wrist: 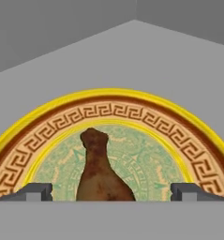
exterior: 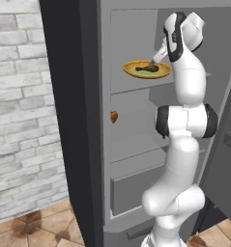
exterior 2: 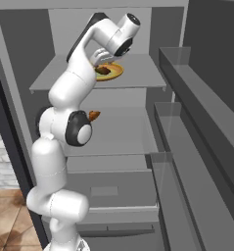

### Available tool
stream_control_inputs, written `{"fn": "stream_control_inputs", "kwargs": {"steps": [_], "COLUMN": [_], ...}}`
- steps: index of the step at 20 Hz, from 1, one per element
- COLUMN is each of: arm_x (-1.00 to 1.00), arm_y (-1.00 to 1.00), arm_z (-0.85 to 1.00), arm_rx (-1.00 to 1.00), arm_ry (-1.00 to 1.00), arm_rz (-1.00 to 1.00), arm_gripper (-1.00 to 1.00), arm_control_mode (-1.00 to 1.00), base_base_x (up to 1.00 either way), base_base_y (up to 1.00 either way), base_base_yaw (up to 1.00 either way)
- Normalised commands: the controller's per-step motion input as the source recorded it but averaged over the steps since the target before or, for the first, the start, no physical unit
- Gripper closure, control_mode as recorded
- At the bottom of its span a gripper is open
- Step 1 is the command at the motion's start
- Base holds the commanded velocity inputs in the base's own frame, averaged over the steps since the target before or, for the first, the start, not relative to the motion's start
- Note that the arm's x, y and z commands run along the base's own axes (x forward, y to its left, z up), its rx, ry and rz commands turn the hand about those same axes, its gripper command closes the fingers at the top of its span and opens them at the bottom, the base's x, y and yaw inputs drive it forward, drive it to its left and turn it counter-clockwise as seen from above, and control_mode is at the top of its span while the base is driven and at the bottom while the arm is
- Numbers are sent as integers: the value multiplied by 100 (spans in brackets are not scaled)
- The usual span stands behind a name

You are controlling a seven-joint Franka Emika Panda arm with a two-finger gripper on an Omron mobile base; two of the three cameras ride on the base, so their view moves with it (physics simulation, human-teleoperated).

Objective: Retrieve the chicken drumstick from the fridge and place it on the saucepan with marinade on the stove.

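I have the gripper spread wide over the chicken drumstick, which lies on the yellow-rimmed plate on the fridge's upper shelf, one finger on each side, ready to close.

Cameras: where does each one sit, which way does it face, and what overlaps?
Left base view: behind-left, facing the open fridge; arm at right.
Right base view: behind-right, facing the shelves; arm at left.
Hand view: looks down past open fingertips at the chicken drumstick on its plate.
Shared: all three show drumstick and plate; base views also an orange-brown lump.
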Motion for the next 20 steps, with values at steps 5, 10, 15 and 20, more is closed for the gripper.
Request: {"fn": "stream_control_inputs", "kwargs": {"steps": [5,10,15,20], "arm_x": [0,0,0,0], "arm_y": [4,17,15,3], "arm_z": [-27,-23,-23,-36], "arm_rx": [0,0,0,-1], "arm_ry": [-1,-1,-1,-2], "arm_rz": [0,0,0,0], "arm_gripper": [-100,-100,-100,-100], "arm_control_mode": [-100,-100,-100,-100], "base_base_x": [0,0,0,0], "base_base_y": [0,0,0,0], "base_base_yaw": [0,0,0,0]}}
